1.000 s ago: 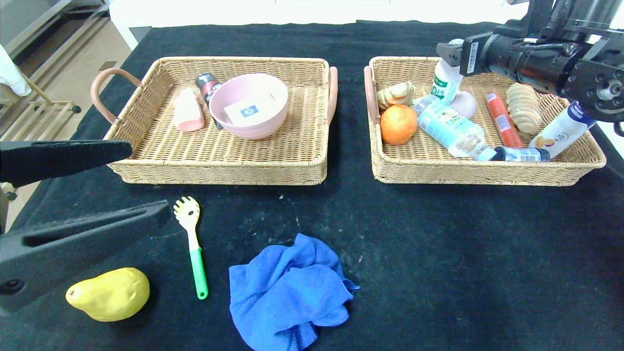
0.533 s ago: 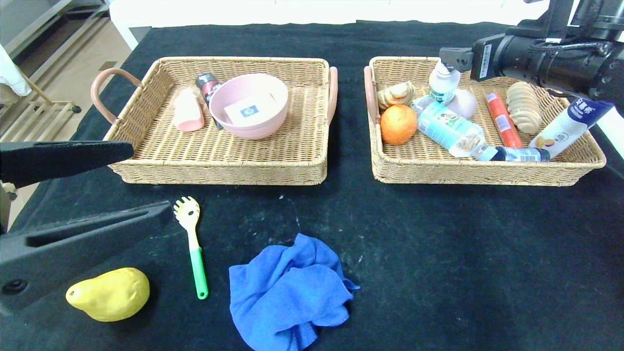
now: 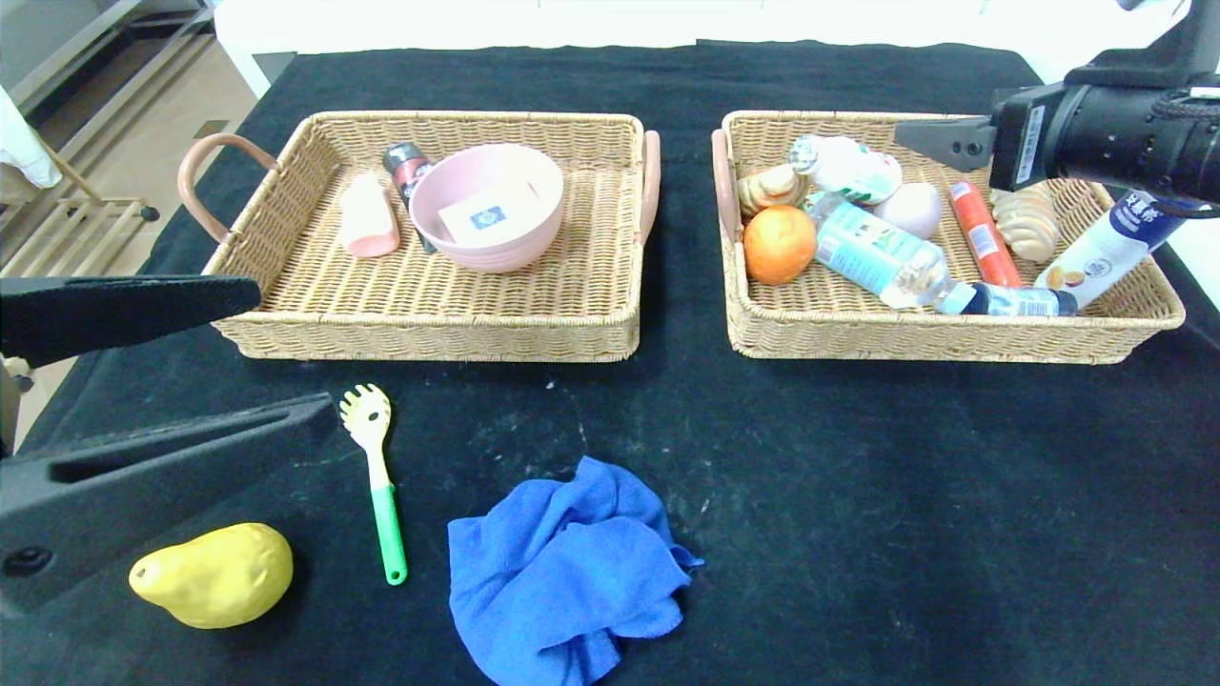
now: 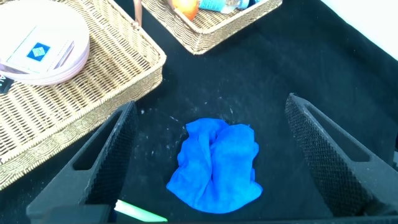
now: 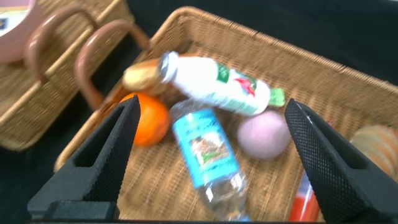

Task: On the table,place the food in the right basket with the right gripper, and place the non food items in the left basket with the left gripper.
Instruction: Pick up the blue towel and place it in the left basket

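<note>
the small white bottle [image 3: 846, 168] lies flat in the right basket [image 3: 953, 338], long axis crosswise, beneath the spread, empty right end effector [image 5: 208, 155].

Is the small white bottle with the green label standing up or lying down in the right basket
Lying down. The small white bottle rests on its side across the other food in the right basket, foil cap toward the handle; the right claw above is open.
</note>
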Motion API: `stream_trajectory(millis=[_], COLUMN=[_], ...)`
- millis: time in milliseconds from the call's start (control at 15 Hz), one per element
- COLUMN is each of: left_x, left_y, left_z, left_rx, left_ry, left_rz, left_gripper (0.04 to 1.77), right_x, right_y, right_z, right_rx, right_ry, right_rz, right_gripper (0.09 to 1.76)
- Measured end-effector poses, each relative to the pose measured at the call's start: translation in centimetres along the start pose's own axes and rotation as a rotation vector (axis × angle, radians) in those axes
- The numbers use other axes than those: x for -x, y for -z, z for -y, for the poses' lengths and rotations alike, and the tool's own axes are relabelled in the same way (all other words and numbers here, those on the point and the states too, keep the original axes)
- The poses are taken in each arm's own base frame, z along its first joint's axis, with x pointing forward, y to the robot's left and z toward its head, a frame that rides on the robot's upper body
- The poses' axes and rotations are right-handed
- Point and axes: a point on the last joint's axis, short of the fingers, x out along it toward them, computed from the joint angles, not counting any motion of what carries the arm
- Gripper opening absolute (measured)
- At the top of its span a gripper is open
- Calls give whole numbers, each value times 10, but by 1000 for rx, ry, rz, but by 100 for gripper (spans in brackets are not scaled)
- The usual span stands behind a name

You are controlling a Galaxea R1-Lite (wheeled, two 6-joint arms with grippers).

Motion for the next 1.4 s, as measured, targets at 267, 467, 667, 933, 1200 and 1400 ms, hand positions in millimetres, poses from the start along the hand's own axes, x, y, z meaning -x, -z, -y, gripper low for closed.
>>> stream_trajectory(millis=[267,467,667,933,1200,1400], left_x=[0,0,0,-2,-6,-9], left_y=[0,0,1,1,4,6], left_z=[0,0,0,0,-1,-2], left_rx=[0,0,0,2,7,8], left_ry=[0,0,1,0,0,0], left_rz=[0,0,-2,-8,-26,-36], left_gripper=[172,172,172,172,172,172], right_x=[33,53,72,98,117,126], right_y=[5,13,26,35,47,49], right_z=[-4,-8,-13,-16,-22,-24], right_rx=[-5,-9,-16,-22,-9,-13], right_ry=[-47,-56,-128,-176,-185,-180], right_rz=[-25,-51,-72,-79,-99,-96], right_gripper=[170,170,170,170,170,170])
